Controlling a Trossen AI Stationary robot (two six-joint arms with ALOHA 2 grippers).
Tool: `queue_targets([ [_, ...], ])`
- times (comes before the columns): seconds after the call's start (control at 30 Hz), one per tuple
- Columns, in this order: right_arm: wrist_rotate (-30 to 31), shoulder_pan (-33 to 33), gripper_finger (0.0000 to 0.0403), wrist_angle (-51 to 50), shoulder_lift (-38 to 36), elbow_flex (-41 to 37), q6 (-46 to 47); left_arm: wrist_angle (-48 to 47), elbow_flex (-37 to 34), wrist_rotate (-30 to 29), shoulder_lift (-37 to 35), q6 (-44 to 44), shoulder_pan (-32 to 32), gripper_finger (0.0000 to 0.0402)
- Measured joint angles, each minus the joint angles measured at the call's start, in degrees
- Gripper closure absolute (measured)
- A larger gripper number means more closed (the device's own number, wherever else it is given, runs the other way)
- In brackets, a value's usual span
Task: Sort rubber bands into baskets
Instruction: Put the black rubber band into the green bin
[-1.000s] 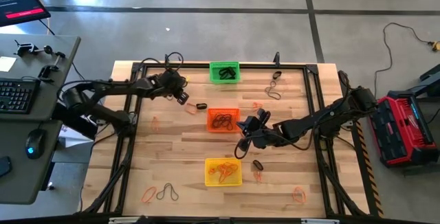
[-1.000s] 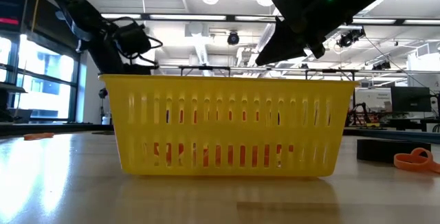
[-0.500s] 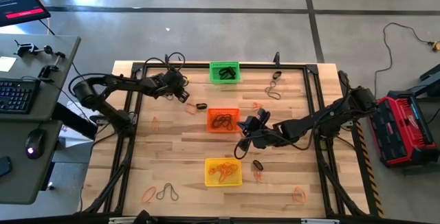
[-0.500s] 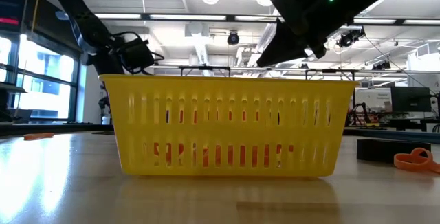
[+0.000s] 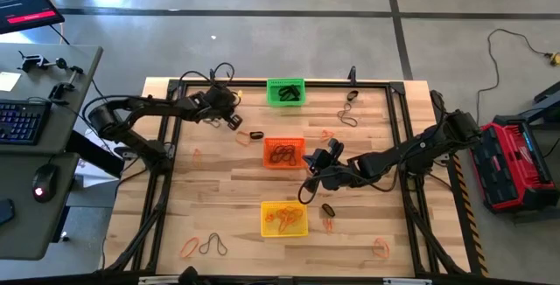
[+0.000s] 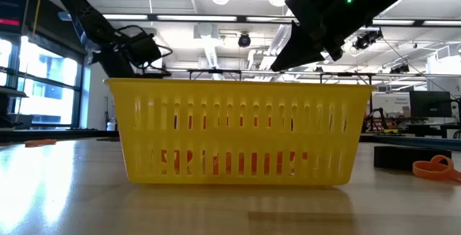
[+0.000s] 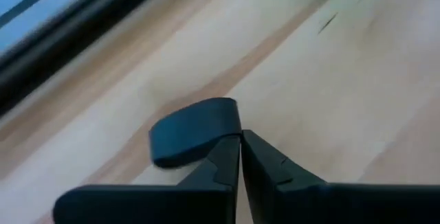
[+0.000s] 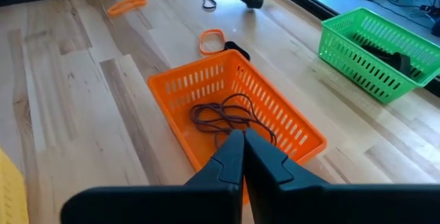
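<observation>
Three baskets stand in a row down the table's middle: green (image 5: 286,92) farthest, orange (image 5: 283,152) in the middle, yellow (image 5: 284,218) nearest. The orange basket (image 8: 237,114) holds thin dark rubber bands (image 8: 223,117). A thick black rubber band (image 5: 255,134) lies on the wood left of the orange basket. My left gripper (image 5: 236,124) is shut on another thick black band. My right gripper (image 5: 308,159) hovers shut over the orange basket's right edge, and its wrist view shows nothing between the fingers (image 8: 243,136). My left gripper has its fingertips (image 7: 227,148) closed at the near end (image 7: 230,117) of the thick black band, seemingly pinching it only at the very tips. The fingers slant down from the table's left side. The band is held off the wood in their tips.
Loose bands lie scattered on the table: orange ones (image 5: 379,248) (image 5: 188,250), a dark one (image 5: 214,246), a thick black one (image 5: 328,209) right of the yellow basket, and dark ones (image 5: 348,114) at the far right. A black frame (image 5: 398,128) rims the table.
My left arm's elbow has swung toward the far edge, while its gripper has stayed by the thick black band. The band left of the orange basket lies where it did. My right gripper has kept still over the orange basket.
</observation>
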Motion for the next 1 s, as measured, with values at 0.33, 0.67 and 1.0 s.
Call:
queue_targets([
  [0.33, 0.0, 0.0, 0.0403, 0.0, 0.0, 0.0, 0.0, -6.7, 12.2, 3.5, -2.2, -0.1, -4.2, 0.0401],
  [0.67, 0.6, 0.0, 0.0403, -0.6, 0.0, 0.0, -0.1, -8.6, 22.4, 6.3, -1.8, 0.2, -6.1, 0.0401],
  [1.0, -3.1, -1.5, 0.0403, -3.7, 0.0, 0.0, -4.9, -13.3, 33.9, 9.4, 5.7, 3.8, -6.8, 0.0401],
])
